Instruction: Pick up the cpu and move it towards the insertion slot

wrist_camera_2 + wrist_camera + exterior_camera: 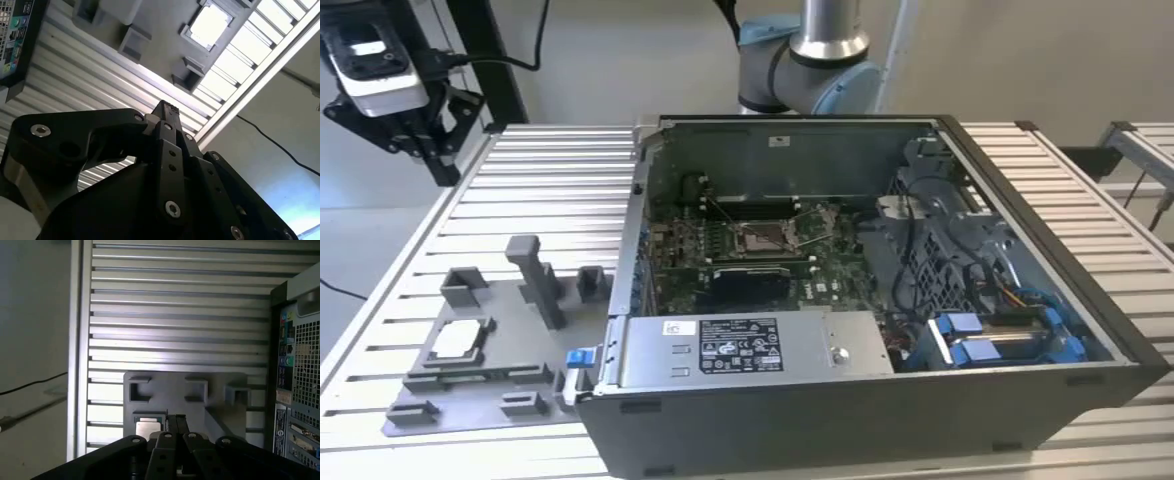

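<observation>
Exterior view: the cpu (pixel 458 340) is seen seated in a grey fixture (pixel 478 396) on the table (pixel 547 200), well apart from the insertion slot (pixel 765 235). In the first wrist view, the gripper (pixel 176 422) is shown clenched, empty.

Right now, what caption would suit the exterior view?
The cpu rests in its grey fixture beside the open computer case, whose insertion slot lies exposed.
</observation>
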### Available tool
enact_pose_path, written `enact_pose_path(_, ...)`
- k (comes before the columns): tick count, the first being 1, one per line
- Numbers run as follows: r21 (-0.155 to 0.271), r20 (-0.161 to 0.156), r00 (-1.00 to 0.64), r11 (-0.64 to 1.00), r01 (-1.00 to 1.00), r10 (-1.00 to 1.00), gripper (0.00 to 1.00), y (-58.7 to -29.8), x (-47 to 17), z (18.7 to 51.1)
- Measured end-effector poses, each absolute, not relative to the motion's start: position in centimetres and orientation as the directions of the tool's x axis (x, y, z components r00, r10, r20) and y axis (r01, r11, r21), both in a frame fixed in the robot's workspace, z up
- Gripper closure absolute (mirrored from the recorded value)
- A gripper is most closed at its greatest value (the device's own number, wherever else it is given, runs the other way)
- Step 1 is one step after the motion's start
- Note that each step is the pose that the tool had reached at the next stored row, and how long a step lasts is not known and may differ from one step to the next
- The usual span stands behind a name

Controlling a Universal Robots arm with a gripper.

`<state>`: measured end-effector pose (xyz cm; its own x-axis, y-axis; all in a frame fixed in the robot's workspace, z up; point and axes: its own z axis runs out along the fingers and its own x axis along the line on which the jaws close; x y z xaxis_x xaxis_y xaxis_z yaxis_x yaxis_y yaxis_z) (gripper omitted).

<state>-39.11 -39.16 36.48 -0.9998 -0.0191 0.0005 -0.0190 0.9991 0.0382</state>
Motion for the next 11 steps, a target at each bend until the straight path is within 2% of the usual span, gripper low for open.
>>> enact_pose_path(11, 0.038, 0.001, -1.0, 0.999, -0.019, -0.019, 1.0, -39.18, -40.08, 36.48)
